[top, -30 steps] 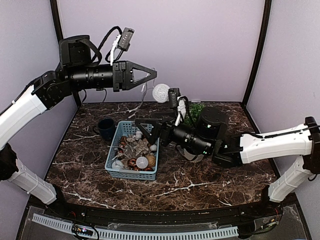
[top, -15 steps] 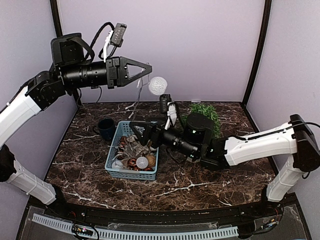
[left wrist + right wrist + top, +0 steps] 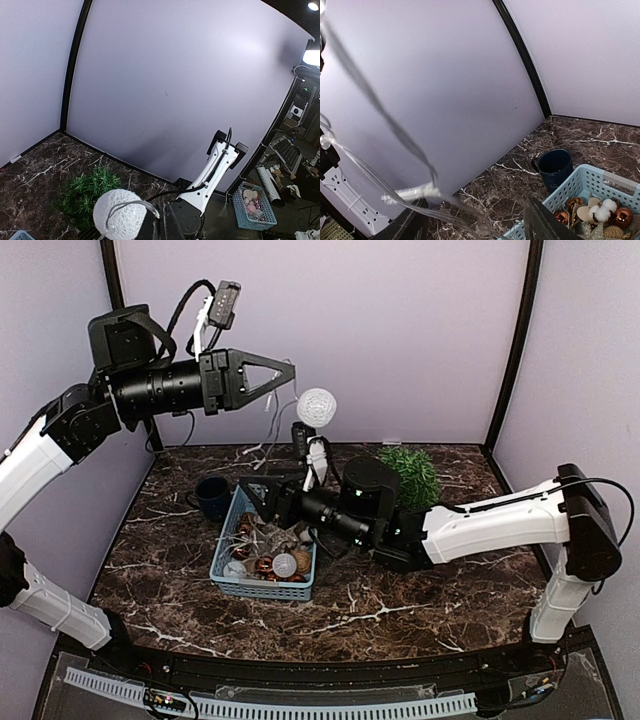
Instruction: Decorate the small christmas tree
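The small christmas tree (image 3: 410,472) stands bushy and dark green at the back right, its base hidden behind my right arm; the left wrist view shows it low on the left (image 3: 84,192). My left gripper (image 3: 289,371) is raised high, shut on the clear cord (image 3: 272,422) of a white woven ball (image 3: 318,407). That ball (image 3: 120,216) hangs just beside the left gripper (image 3: 161,226). My right gripper (image 3: 256,496) reaches left over the blue basket (image 3: 228,546). It stands open (image 3: 475,226), with the hanging cord (image 3: 415,210) passing between its fingers (image 3: 546,224).
The blue basket (image 3: 592,186) holds several ornaments: copper baubles, a frosted ball, cotton-like pieces. A dark blue mug (image 3: 212,497) stands just left of it, also in the right wrist view (image 3: 555,167). Black corner posts and purple walls close the back and sides.
My left arm has barely moved, the ball hanging in about the same place. My right arm has swung left over the basket to the hanging cord, its jaws narrowing.
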Tool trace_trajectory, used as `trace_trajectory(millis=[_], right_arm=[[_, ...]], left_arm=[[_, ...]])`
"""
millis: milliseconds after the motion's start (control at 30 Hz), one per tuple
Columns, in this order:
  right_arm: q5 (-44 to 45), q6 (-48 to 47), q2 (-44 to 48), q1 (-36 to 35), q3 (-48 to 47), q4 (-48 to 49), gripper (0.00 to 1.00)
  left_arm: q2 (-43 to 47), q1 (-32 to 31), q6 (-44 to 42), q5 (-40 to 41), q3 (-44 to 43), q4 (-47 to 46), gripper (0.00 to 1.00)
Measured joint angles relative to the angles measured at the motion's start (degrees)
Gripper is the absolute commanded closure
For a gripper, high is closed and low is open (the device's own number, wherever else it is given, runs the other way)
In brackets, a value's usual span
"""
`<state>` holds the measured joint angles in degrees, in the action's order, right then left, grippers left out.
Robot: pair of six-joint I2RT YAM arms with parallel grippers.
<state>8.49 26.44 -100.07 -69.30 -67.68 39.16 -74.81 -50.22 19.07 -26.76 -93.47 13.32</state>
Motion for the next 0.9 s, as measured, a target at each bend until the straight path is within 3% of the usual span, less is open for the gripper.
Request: trace_trajectory(millis=[200, 233, 367, 433, 467, 500, 533, 600, 667, 900], right_arm=[[-2.32, -1.53, -1.07, 0.13, -4.35, -2.29, 0.98], [-2.38, -1.42, -0.98, 0.13, -4.72, -2.62, 1.0], [-1.6, -1.95, 0.37, 0.13, -4.79, -5.16, 1.0], [-0.44, -2.29, 2.21, 0.13, -4.79, -7.34, 1.0], [0.24, -2.49, 3.23, 0.13, -4.79, -8.13, 1.0], [1.01, -2.84, 4.66, 0.13, -4.79, -9.25, 1.0], [1.86, -3.39, 6.36, 0.13, -4.79, -10.21, 1.0], [3.37, -4.31, 9.51, 0.13, -4.94, -11.58, 1.0], [5.4, -5.73, 12.81, 0.13, -6.25, -14.91, 1.0], [10.64, -10.16, 17.64, 0.24, -12.09, -21.73, 1.0]], left_arm=[[0.0, 0.0, 0.98, -0.52, 0.5, -0.24, 1.0], [0.07, 0.02, 1.11, -0.46, 0.9, -0.5, 1.0], [0.92, 0.24, 1.33, 0.28, 3.3, -1.01, 0.95], [1.6, 0.39, 1.51, 0.98, 4.81, -1.03, 0.79], [2.03, 0.52, 1.55, 1.33, 5.81, -1.18, 0.58], [2.6, 0.57, 1.68, 1.7, 6.99, -1.31, 0.5], [3.37, 0.61, 1.6, 2.08, 8.57, -1.22, 0.34], [4.39, 0.7, 1.36, 2.45, 10.8, -1.25, 0.16], [5.79, 0.9, 1.31, 2.89, 13.49, -2.34, 0.06], [14.99, 1.2, 1.2, 7.78, 24.68, -3.26, 0.01]])
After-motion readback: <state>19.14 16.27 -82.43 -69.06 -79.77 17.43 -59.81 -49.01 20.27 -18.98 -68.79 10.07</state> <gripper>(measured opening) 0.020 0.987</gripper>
